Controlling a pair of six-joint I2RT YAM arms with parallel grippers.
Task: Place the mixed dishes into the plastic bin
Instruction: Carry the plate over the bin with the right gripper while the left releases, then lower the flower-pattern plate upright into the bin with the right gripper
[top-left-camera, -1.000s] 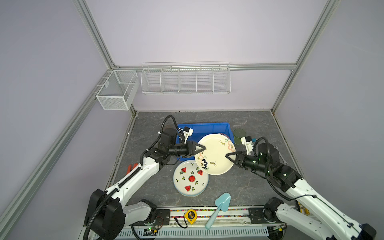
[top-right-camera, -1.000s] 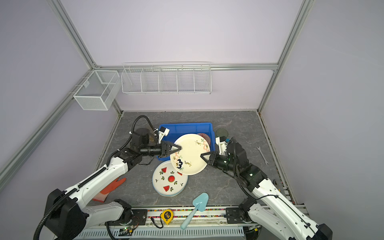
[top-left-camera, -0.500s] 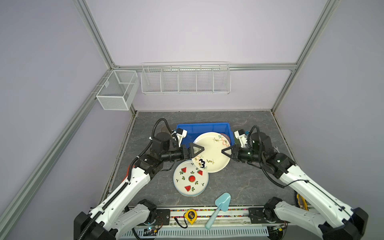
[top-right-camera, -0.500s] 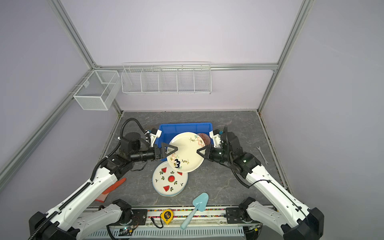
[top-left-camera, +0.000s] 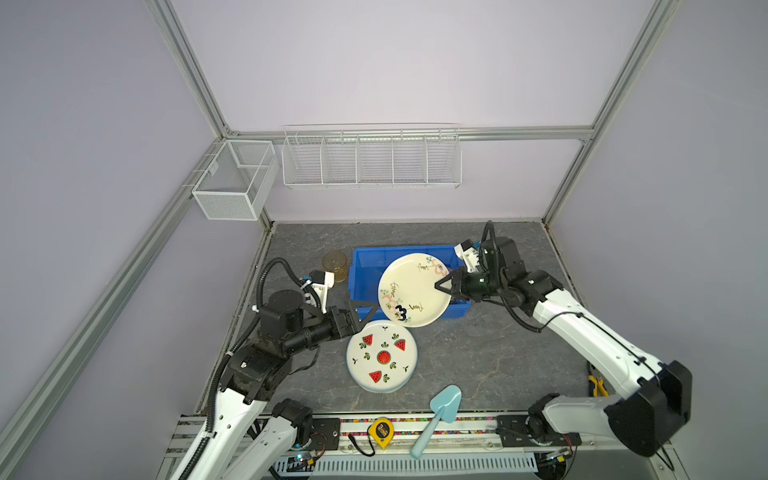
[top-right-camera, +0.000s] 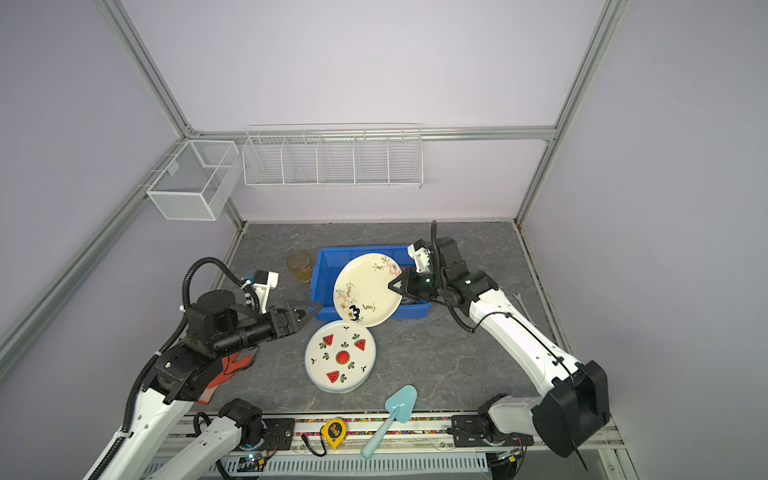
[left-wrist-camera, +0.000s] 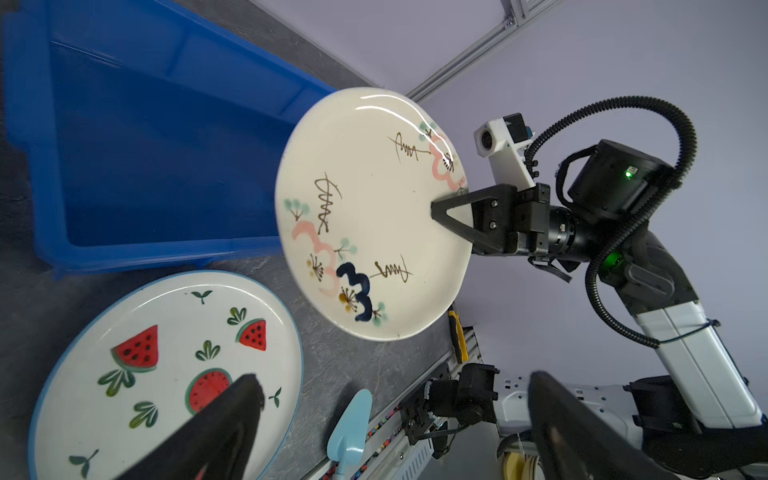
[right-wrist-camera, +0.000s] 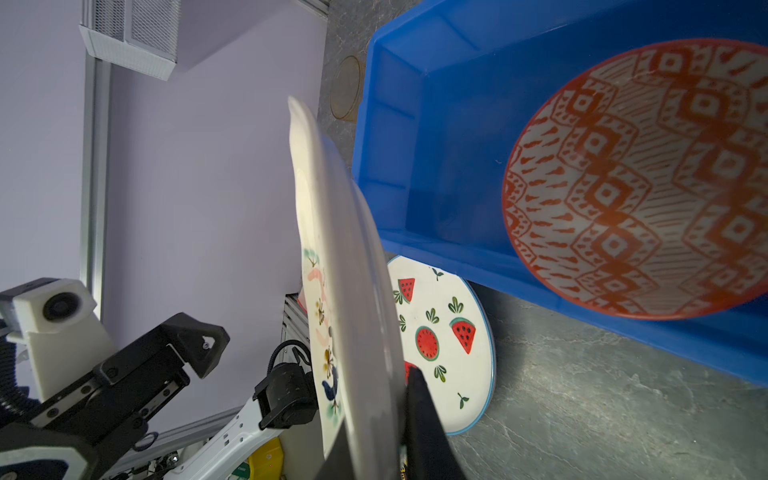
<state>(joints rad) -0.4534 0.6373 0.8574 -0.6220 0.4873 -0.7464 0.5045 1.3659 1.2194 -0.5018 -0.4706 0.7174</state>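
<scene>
Plate (top-left-camera: 411, 291): clamped at rim by right end effector (top-left-camera: 438, 286), tilted over bin (top-left-camera: 365, 272); to be levelled, then lowered.
Left end effector (top-left-camera: 365, 315): spread wide, empty.

Robot lab: aluminium-framed enclosure (top-left-camera: 519, 133)

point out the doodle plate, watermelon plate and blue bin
doodle plate (top-left-camera: 413, 289), in a top view, cream centre
watermelon plate (top-left-camera: 383, 356), in a top view, middle melon
blue bin (top-left-camera: 360, 272), in a top view, left wall

Both top views are looking down from high on the whole table (top-left-camera: 478, 357); both wrist views are closely sharing the cream plate (left-wrist-camera: 374, 199).
</scene>
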